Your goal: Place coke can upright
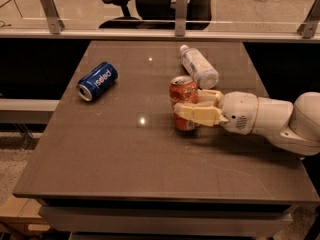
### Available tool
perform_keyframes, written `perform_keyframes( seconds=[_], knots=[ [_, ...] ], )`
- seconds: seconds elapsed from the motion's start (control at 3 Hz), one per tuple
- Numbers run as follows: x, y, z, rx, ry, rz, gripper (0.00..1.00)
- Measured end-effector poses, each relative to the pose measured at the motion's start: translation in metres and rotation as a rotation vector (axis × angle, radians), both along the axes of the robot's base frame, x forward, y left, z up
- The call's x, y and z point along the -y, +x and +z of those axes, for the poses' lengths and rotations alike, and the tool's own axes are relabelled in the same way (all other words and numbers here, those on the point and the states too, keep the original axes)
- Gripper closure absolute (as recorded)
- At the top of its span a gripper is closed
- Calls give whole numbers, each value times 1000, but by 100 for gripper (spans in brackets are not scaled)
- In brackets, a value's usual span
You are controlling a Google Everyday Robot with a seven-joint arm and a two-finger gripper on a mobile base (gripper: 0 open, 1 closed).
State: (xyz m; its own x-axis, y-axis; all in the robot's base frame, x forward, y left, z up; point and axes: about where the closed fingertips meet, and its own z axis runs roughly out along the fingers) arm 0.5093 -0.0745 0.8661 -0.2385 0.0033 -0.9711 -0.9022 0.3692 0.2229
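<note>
The red coke can (181, 90) stands upright on the brown table (125, 154), right of centre. My gripper (190, 103) reaches in from the right with its white arm. Its cream fingers (197, 115) sit on either side of the can, one across the can's front and one behind it, and they are opening around the can. The can's base looks to be resting on the tabletop.
A blue Pepsi can (97, 80) lies on its side at the left of the table. A clear plastic bottle (199, 67) with a white cap lies just behind the coke can. A glass railing and an office chair stand beyond the far edge.
</note>
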Motion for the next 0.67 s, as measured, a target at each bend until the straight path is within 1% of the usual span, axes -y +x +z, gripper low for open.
perform_keyframes(
  seconds=[0.33, 0.67],
  knots=[
    [0, 0, 0, 0, 0, 0, 13],
    [-3, 0, 1, 1, 0, 5, 0]
  ],
)
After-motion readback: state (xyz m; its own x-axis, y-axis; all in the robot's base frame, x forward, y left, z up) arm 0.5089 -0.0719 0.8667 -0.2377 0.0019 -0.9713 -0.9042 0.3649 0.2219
